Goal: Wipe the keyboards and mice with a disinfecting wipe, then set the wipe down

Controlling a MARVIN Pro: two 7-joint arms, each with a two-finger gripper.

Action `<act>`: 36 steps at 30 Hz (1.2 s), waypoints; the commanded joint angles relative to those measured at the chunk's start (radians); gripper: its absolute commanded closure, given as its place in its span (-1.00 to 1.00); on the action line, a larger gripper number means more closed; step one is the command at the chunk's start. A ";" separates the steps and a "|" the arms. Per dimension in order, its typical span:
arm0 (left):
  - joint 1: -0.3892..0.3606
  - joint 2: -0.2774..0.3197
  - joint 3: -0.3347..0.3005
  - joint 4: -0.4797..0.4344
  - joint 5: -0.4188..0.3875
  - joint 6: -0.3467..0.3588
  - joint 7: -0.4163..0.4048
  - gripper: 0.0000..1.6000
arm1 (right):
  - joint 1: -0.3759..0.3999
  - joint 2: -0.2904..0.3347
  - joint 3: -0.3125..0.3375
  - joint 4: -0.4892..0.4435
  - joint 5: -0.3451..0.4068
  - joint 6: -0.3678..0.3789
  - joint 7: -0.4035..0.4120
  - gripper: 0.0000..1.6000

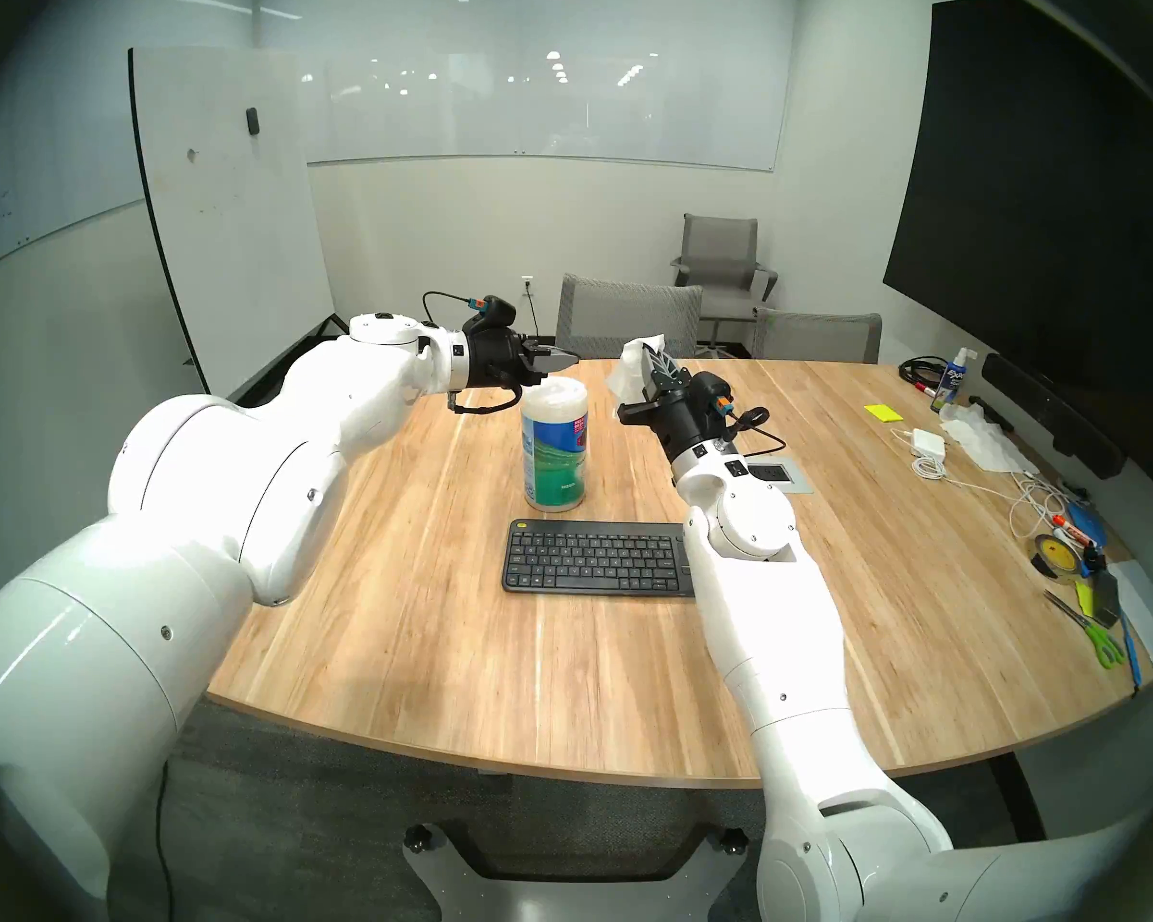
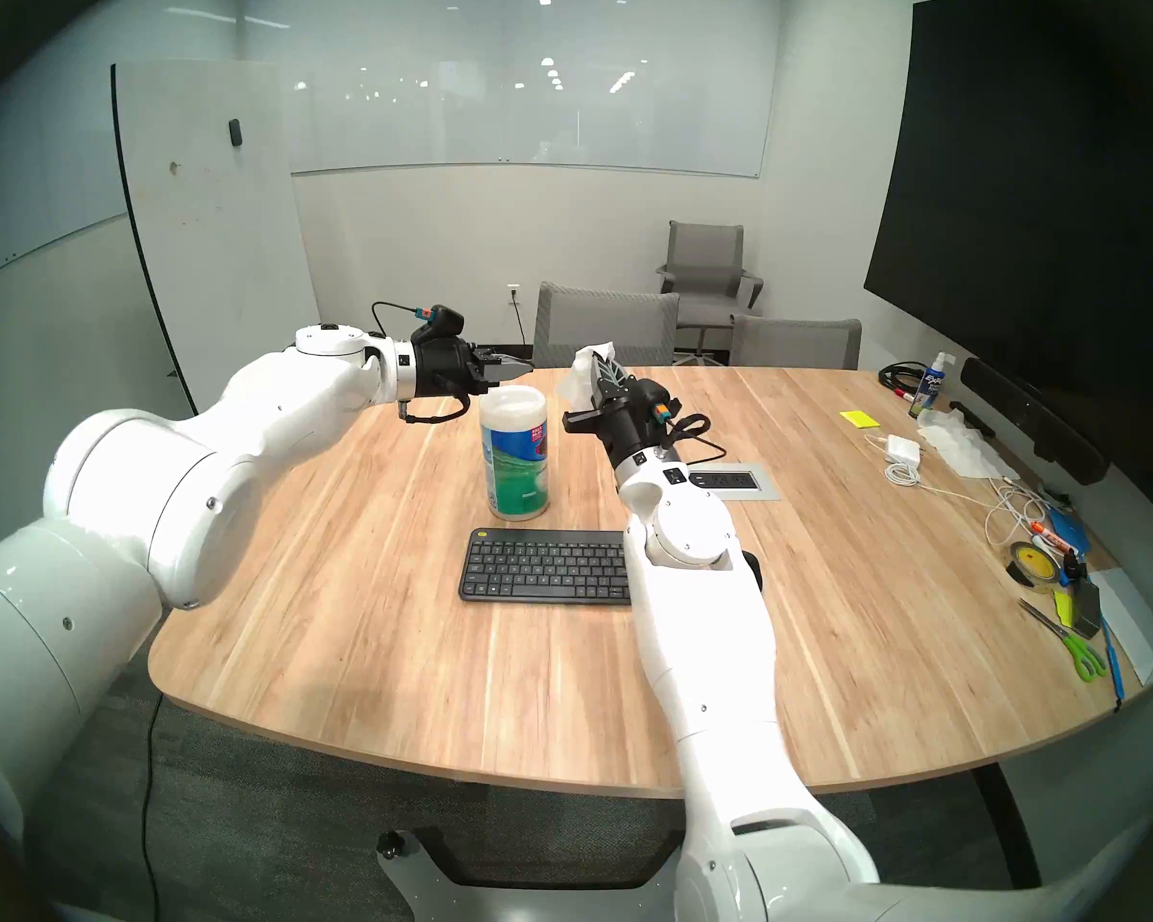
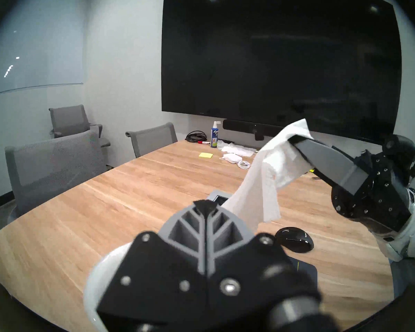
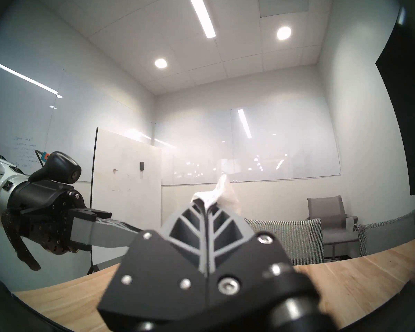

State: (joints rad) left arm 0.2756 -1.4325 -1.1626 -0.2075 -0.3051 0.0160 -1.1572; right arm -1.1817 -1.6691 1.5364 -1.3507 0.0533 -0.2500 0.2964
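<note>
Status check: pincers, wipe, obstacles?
Right pincer shut on wipe, raised. Left pincer shut, empty, above canister. Keyboard clear.

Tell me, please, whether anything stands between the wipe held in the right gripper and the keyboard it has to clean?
Mostly no: the wipe in the right gripper hangs beyond the keyboard, over bare table. The canister stands left of that path. The right forearm hides the keyboard's right end.

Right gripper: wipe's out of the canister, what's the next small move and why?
Probably lower the right gripper toward the keyboard. It is shut on the wipe, which hangs free above the table, clear of the canister; the left gripper is shut and empty; the keyboard looks untouched.
</note>
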 commanded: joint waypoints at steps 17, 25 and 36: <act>0.057 0.069 -0.028 -0.119 -0.016 0.037 -0.093 1.00 | 0.026 0.009 0.032 -0.004 0.009 -0.012 0.011 1.00; 0.091 0.086 -0.034 -0.169 -0.018 0.055 -0.130 1.00 | 0.025 0.009 0.041 -0.001 0.011 -0.011 0.020 1.00; 0.148 0.117 -0.052 -0.248 -0.026 0.077 -0.159 1.00 | 0.024 0.016 0.060 0.003 0.015 -0.011 0.033 1.00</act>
State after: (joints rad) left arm 0.4101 -1.3364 -1.1980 -0.3880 -0.3146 0.0873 -1.3016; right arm -1.1775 -1.6553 1.5927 -1.3309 0.0645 -0.2536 0.3267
